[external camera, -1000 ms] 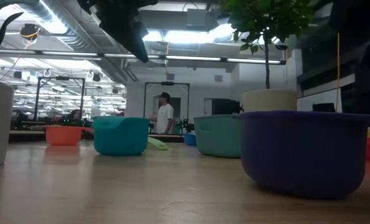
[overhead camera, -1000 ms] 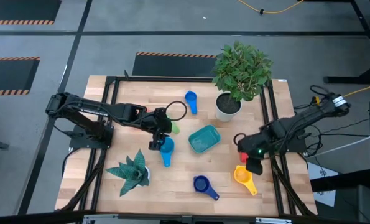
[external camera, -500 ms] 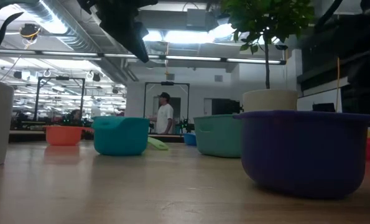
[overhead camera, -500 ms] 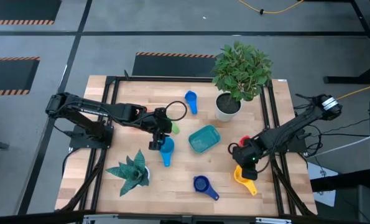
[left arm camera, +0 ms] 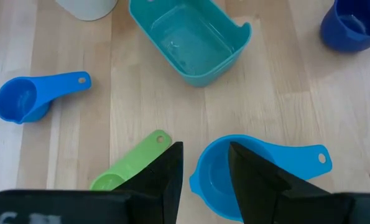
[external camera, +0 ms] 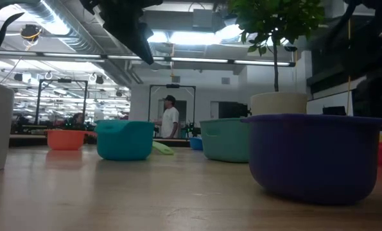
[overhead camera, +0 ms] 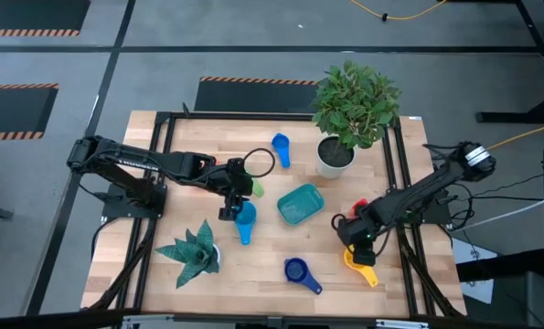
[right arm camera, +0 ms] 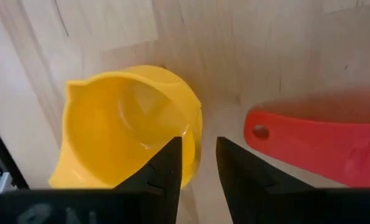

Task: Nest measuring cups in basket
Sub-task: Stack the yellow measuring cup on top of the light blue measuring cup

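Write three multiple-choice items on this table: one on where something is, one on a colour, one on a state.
1. Where is the right gripper?
A. over the yellow measuring cup
B. inside the teal basket
C. over the spiky plant

2. What colour is the handle beside the yellow cup in the right wrist view?
A. green
B. red
C. white

3. What is in the basket?
A. two cups
B. one cup
C. nothing

Answers:
1 A, its fingers frame that cup's rim.
2 B, the red handle lies next to it.
3 C, the left wrist view shows the basket's bare floor.
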Robot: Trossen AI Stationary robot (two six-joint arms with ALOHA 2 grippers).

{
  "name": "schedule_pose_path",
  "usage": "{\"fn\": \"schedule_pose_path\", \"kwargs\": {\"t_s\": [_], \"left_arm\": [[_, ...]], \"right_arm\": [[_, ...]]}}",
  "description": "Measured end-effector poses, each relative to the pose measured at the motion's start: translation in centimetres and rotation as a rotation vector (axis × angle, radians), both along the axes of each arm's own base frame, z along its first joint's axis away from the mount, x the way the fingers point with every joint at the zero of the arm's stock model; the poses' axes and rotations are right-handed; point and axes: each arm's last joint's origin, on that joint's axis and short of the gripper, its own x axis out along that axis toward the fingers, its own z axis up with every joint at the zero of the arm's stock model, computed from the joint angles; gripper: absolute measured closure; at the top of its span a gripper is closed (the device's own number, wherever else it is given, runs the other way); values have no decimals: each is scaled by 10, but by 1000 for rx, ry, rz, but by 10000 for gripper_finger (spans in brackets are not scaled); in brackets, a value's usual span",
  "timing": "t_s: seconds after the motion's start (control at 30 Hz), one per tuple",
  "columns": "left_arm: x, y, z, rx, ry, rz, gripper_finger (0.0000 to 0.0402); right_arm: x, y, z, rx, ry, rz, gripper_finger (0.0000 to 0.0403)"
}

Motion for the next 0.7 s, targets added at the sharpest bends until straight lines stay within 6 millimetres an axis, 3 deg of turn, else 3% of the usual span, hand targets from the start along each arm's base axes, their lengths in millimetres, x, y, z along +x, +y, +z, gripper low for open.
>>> {"fn": "schedule_pose_path", "kwargs": {"t_s": [0.27, 0.53, 0.7], "left_arm": [[0, 0, 0, 0, 0, 0, 280], [0, 0, 0, 0, -1, 0, 280], [0, 0, 0, 0, -3, 0, 280]], "right_arm": [[5, 3, -6, 7, 2, 2, 303], [7, 4, -6, 20, -14, 0, 389], [7, 3, -6, 23, 1, -63, 387]]}}
